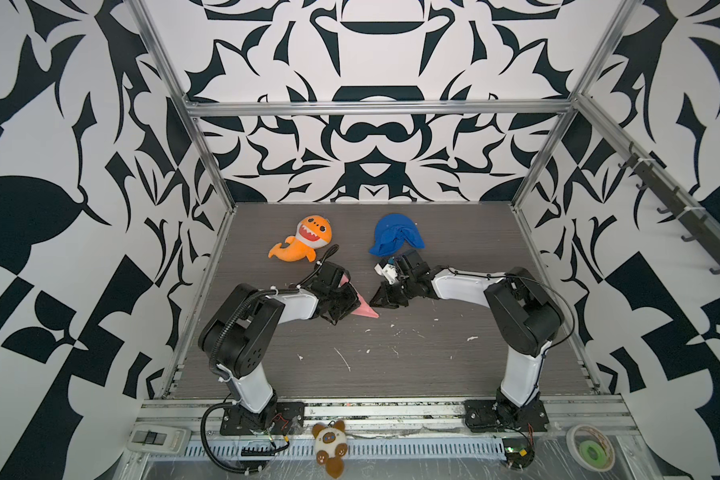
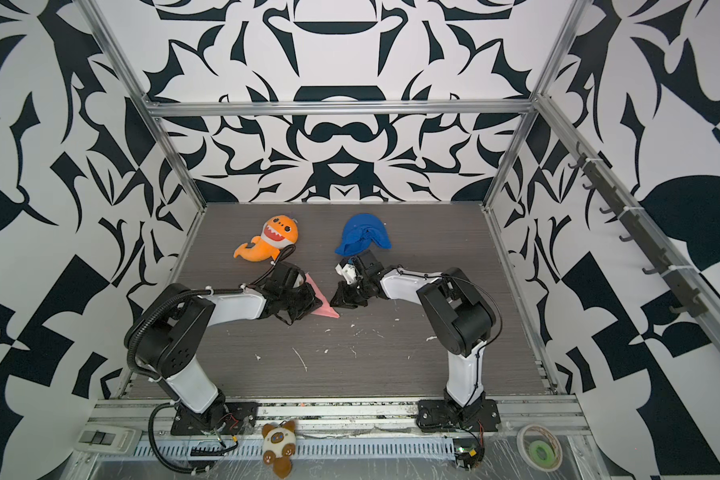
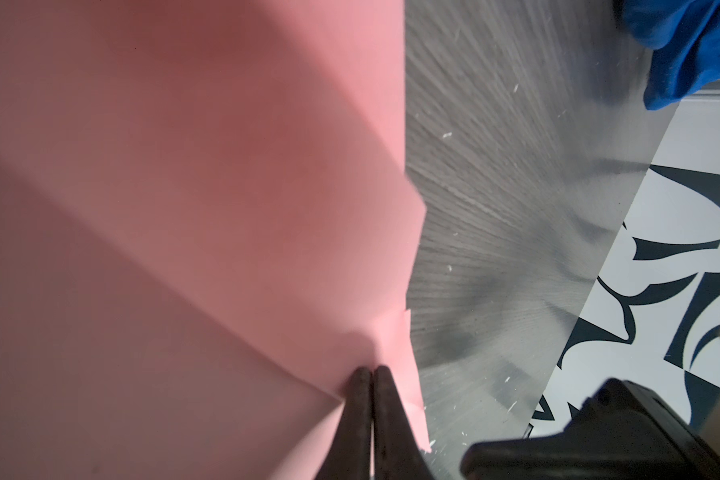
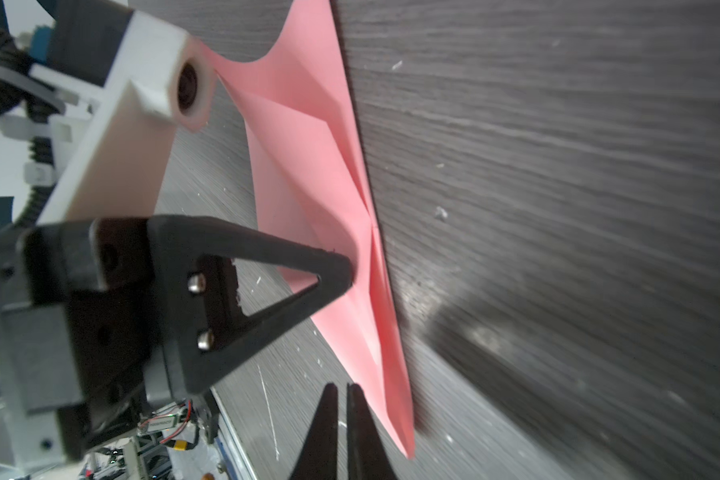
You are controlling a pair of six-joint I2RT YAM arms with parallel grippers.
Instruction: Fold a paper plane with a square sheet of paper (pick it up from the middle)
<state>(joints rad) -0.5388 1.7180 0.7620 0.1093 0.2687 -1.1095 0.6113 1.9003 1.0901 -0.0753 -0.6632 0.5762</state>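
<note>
The left fingers (image 3: 358, 399) are pinched shut on the pink paper plane (image 4: 321, 166), its long edge against the tabletop (image 1: 391, 365). The right fingers (image 4: 325, 419) are closed and empty, just beside its pointed end.

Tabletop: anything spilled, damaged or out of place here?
Small white flecks are scattered across the near half of the tabletop, like stray debris. The folded pink paper shows no obvious tear.
</note>
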